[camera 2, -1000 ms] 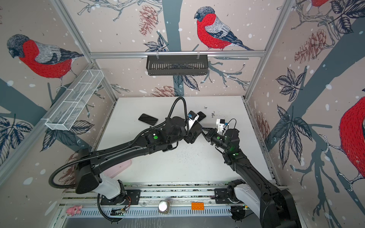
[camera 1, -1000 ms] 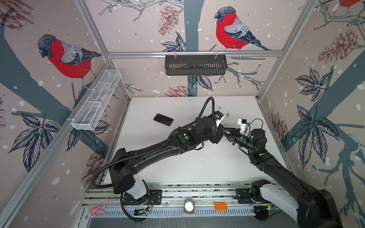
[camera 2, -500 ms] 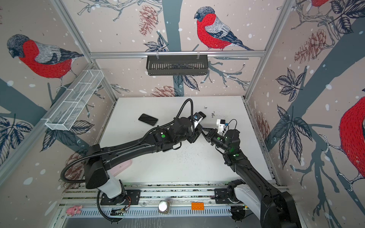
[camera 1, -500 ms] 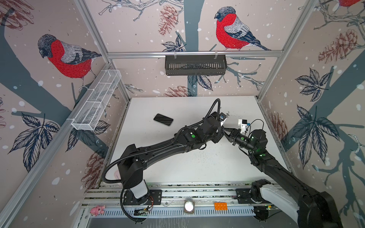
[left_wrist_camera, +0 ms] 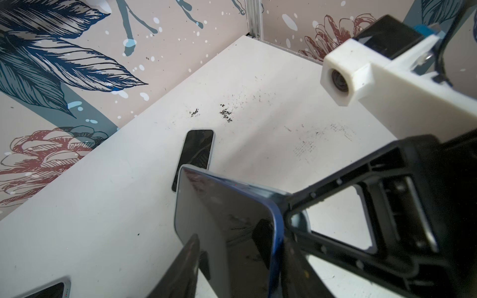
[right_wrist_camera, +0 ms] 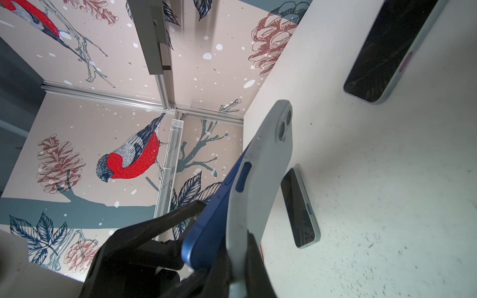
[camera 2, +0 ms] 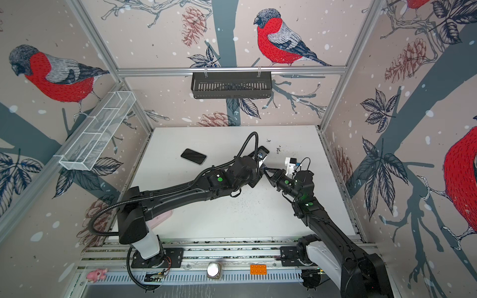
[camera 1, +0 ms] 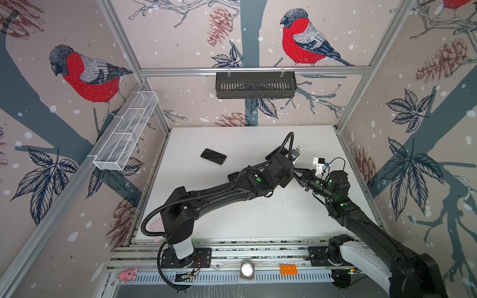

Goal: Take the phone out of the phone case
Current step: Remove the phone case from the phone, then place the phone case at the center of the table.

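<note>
White tabletop (camera 1: 232, 219) carries loose phones (camera 1: 213, 156) around the held cased phone (left_wrist_camera: 224, 219).

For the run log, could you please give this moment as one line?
right gripper: shut on case | case: partly off phone | left gripper: open, straddling phone | table: spare phone lying flat

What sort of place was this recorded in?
Probably a robot test cell: a white table boxed in by bird-print panels on aluminium framing, with the left arm and right arm bolted to a front rail.
</note>
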`<state>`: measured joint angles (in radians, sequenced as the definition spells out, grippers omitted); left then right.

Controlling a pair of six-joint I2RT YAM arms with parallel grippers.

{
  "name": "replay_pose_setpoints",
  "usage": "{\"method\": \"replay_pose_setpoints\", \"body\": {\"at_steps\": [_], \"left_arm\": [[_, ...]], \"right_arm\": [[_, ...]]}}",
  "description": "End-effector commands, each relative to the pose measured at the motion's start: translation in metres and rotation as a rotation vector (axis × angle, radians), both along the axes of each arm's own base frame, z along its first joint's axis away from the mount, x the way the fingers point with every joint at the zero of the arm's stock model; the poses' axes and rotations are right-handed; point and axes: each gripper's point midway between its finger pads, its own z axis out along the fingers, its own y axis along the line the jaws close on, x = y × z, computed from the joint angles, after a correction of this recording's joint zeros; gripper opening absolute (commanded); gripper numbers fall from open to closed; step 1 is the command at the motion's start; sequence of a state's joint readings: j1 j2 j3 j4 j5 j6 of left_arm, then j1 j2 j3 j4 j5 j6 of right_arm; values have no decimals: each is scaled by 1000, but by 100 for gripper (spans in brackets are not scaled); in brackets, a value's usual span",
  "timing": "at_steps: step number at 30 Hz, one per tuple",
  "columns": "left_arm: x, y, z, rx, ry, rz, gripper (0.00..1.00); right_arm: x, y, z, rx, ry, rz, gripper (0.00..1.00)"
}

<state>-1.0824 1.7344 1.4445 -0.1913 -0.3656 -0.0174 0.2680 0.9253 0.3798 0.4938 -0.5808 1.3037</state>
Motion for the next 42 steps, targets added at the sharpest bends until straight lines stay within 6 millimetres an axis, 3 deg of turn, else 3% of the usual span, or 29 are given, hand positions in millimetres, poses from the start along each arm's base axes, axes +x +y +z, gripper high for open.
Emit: {"method": "replay_pose_setpoints", "body": {"at_steps": [1,12,17,22,28,32,38,42], "left_arm": [[8,12,-8,81,-36,55,44],[0,4,-10,87,-25,6,16],[-6,3,2,70,-37,-14,5],[-11,6,21,52,-87,-34,1],[-20,23,62,-15,-198,-42,0],[-30,33,77,-44,-248,-66,0],[-41,50,87,-37,-319,-83,0],[-37,64,76,66,-356,-37,0]], "right_arm": [[-6,6,27,32,-117,49,1],[-7,5,26,29,-112,44,1],[-8,4,22,18,-103,37,1],[-8,-1,11,-21,-81,11,1],[-10,-7,-18,-60,-15,-15,1],[-10,-11,-34,-67,22,-36,1],[-10,-25,-56,-78,84,-95,1],[-9,-47,-69,-94,132,-173,1]]}}
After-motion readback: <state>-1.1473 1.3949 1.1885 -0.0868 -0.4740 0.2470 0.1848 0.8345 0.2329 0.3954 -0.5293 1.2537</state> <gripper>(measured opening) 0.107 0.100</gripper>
